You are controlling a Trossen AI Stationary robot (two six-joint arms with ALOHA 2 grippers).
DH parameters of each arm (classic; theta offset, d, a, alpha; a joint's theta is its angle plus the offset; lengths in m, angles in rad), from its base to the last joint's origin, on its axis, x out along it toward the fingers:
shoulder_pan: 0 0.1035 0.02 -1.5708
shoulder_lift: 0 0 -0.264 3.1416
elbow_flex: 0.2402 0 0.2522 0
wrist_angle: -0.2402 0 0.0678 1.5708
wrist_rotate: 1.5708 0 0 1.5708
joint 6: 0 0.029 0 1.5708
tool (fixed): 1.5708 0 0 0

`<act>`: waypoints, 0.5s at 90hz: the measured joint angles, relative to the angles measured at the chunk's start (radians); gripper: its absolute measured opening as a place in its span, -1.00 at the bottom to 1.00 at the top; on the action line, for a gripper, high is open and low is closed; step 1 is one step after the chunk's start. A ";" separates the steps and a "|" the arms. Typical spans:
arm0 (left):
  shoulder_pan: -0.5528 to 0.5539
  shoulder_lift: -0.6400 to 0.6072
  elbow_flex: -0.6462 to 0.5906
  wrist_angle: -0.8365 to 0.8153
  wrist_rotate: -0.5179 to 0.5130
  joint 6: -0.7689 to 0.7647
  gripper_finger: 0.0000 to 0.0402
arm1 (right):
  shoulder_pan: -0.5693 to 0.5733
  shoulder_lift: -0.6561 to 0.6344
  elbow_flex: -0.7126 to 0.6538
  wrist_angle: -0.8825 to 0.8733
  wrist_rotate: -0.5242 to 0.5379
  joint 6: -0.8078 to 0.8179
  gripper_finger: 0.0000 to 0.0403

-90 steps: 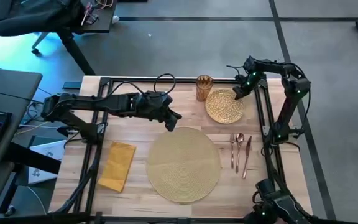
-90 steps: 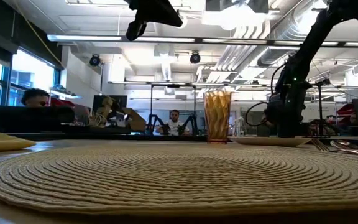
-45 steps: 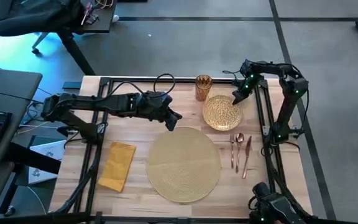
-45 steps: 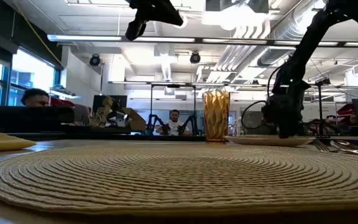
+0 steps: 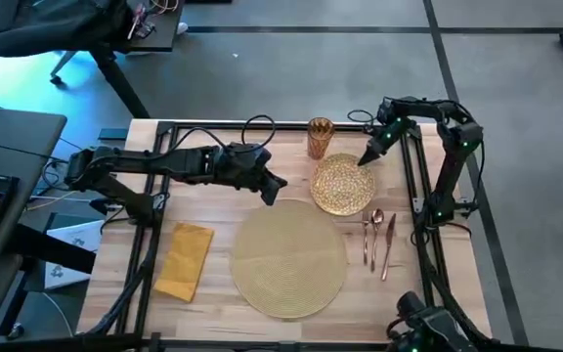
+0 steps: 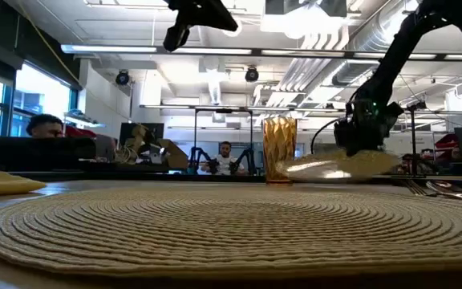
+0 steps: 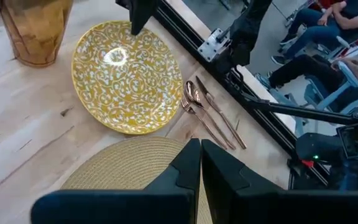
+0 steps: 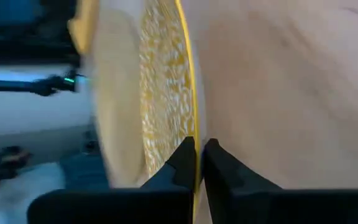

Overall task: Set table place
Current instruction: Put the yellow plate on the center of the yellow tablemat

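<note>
Right gripper (image 5: 368, 156) pinching plate (image 5: 342, 183) rim near table (image 5: 213, 205) far edge, beside mat (image 5: 288, 258). Left gripper (image 5: 274, 193) closed, empty. 1 plate, 1 mat, 1 glass (image 5: 321, 137).

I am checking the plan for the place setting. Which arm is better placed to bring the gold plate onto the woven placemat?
The right arm, probably. The right gripper is already clamped on the rim of the gold plate, next to the placemat. The left gripper hangs shut above the table, holding nothing.
</note>
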 joint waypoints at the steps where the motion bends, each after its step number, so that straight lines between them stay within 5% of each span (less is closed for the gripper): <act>1: 0.000 0.000 0.001 -0.002 0.000 0.000 -1.00 | 0.002 0.000 0.000 -0.004 -0.008 0.000 -0.99; 45: -0.026 0.000 0.230 -0.267 -0.118 0.135 -1.00 | 0.342 -0.003 -0.022 -0.157 -0.270 -0.097 -1.00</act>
